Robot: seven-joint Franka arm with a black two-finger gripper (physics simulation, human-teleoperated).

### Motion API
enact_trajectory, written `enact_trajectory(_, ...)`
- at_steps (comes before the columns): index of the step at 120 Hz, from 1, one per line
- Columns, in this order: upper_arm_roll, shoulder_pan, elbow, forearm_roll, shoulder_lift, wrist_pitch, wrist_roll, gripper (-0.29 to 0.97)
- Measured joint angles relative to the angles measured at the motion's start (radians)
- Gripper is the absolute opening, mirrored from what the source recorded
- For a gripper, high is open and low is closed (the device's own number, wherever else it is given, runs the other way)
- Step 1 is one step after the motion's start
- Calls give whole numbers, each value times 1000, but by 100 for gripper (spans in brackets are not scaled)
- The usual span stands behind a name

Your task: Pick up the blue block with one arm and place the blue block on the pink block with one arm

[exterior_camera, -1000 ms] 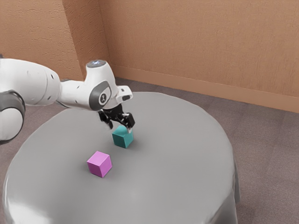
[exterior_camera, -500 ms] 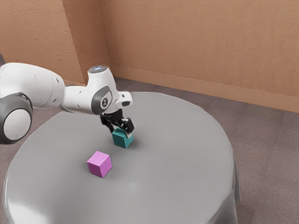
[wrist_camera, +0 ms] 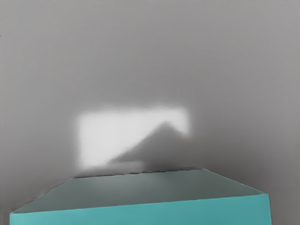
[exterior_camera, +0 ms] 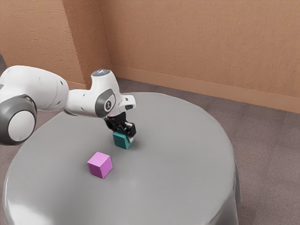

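The pink block (exterior_camera: 100, 164) waits alone; nearby, the end effector (exterior_camera: 123, 131) sits low over the blue block (exterior_camera: 121, 140) on the table (exterior_camera: 197, 150), its grip impossible to tell. A shallow, off-centre hold could let the block slip.

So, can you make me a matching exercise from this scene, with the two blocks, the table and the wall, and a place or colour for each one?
Things:
1. teal block
2. pink block
3. table
4. wall

Descriptions:
A. grey and round
B. right under the gripper
C. tan
D. standing free, nothing over it

Pairs: 1-B, 2-D, 3-A, 4-C
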Motion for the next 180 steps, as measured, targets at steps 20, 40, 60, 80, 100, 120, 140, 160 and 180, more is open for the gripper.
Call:
enact_trajectory(20,0,-1,-12,12,-19,2,-8,33)
enact_trajectory(40,2,-6,-264,28,-294,4,-54,31)
enact_trajectory(60,0,7,-511,36,-517,5,-118,30)
enact_trajectory(80,-2,24,-578,40,-557,5,-175,29)
enact_trajectory(100,-9,27,-599,43,-558,5,-219,29)
enact_trajectory(120,-15,13,-637,61,-576,5,-251,30)
enact_trajectory(140,-21,3,-642,98,-581,5,-271,30)
enact_trajectory(160,-21,-3,-640,123,-579,4,-272,30)
enact_trajectory(180,-21,11,-632,137,-571,10,-257,30)
